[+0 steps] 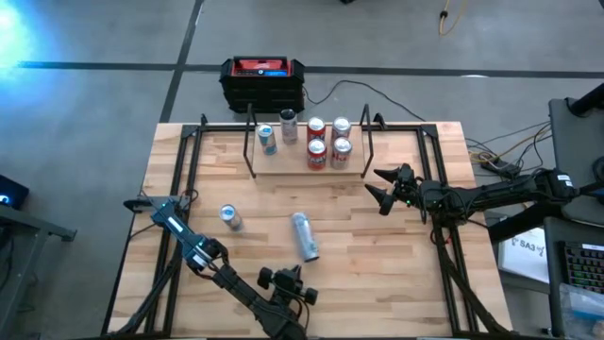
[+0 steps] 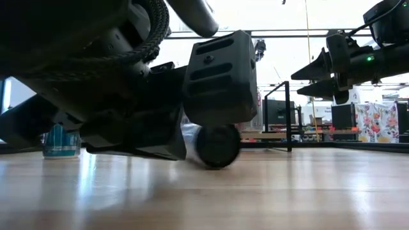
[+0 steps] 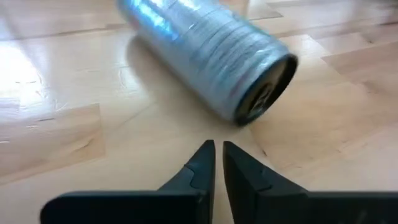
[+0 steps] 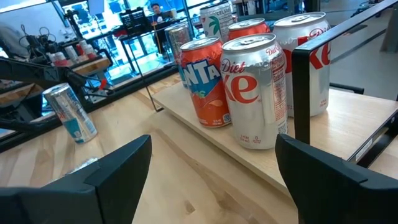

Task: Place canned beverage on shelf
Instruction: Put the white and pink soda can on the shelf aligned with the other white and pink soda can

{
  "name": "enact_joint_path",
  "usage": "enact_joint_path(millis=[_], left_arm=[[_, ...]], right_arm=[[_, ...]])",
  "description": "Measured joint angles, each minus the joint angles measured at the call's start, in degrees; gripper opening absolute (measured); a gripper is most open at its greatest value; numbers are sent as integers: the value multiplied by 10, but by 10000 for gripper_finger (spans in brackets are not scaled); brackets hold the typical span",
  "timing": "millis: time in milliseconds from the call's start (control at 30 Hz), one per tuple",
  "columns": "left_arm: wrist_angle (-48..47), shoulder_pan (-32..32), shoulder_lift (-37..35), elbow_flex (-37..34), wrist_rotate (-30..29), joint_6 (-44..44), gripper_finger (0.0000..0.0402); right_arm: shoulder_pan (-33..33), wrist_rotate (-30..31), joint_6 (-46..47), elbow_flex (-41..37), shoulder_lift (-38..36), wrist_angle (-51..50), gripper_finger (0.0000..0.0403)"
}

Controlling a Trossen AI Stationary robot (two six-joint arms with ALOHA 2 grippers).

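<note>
Left gripper [image 3: 217,163], nearly closed, sits just short of the lying can [image 3: 208,59], apparently not touching.

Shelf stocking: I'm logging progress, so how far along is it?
Six cans already stand on the shelf. Nothing is in hand: the left claw is shut just short of the lying silver can; the right claw hangs open beside the shelf. That can and the upright can remain.
</note>
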Motion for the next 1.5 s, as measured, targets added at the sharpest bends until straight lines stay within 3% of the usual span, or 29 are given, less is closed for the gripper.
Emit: enact_joint_path(millis=[233,633,800,933,1067,1233,1300,1500], left_arm=[[8,-3,0,1,10,-5,73],[20,2,0,20,20,-20,300],[15,3,0,32,20,-33,370],[-24,4,0,50,14,-66,396],[-77,4,0,96,-13,-76,393],[-129,4,0,179,-27,-13,385],[-93,5,-18,167,-77,61,385],[83,7,-21,178,-325,344,385]], right_arm=[[0,0,0,0,0,0,327],[0,0,0,0,0,0,327],[0,0,0,0,0,0,327],[0,0,0,0,0,0,327],[0,0,0,0,0,0,327],[0,0,0,0,0,0,327],[0,0,0,0,0,0,327],[0,0,0,0,0,0,327]])
